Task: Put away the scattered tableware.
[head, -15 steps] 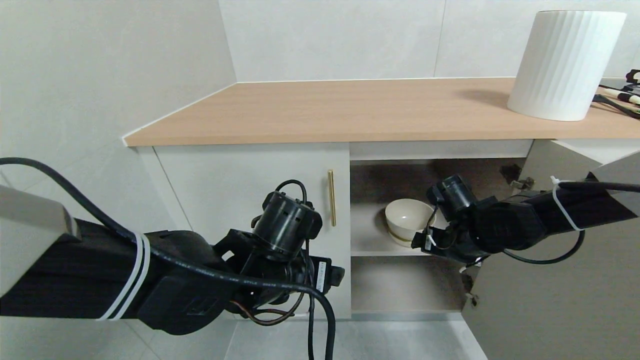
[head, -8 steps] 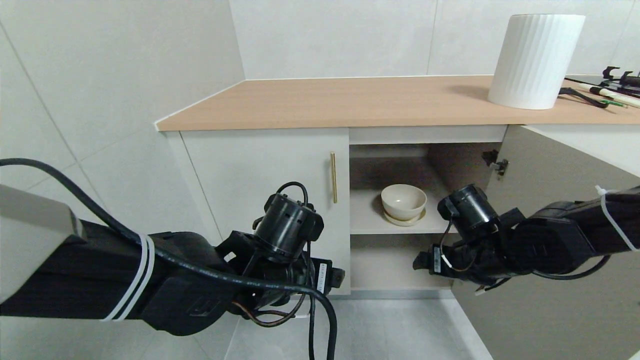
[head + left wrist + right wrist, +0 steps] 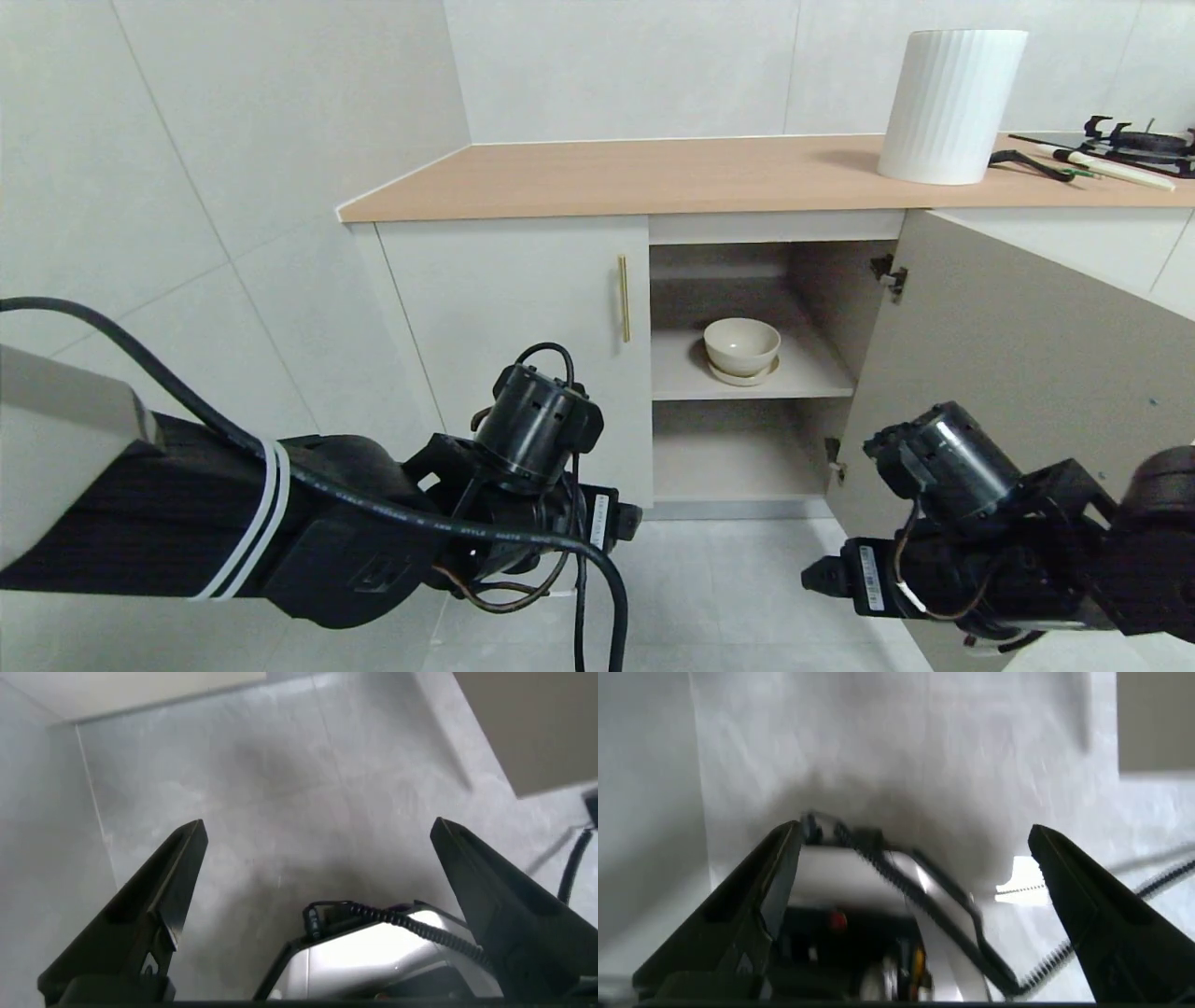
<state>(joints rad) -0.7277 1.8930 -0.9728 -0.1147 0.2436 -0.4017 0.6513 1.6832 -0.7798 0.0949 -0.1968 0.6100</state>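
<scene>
**Progress.** One cream ceramic bowl [image 3: 742, 343] is seated on a matching cream saucer [image 3: 742, 376] on the upper shelf [image 3: 822, 375] of the open white cabinet. This storage step is judged complete. The right-hand cabinet door [image 3: 1008, 373] stands swung open, so closing it is judged outstanding. On the wooden surface [image 3: 653, 173], beside a white ribbed cylindrical container [image 3: 948, 103], several long thin utensils [image 3: 1092, 161] are seen at the far right. They are too small to be identified and may be items not yet stored.

**Position.** The bowl is located well apart from both end effectors, higher up and deeper inside the cabinet. The left end effector [image 3: 318, 831] is held low before the closed left-hand door [image 3: 523, 308]. Its fingers are spread wide, with nothing between them, above the grey tiled floor [image 3: 280, 756]. The right end effector [image 3: 915, 831] is held low, just beside the open door. It is likewise spread wide and unloaded.
</scene>
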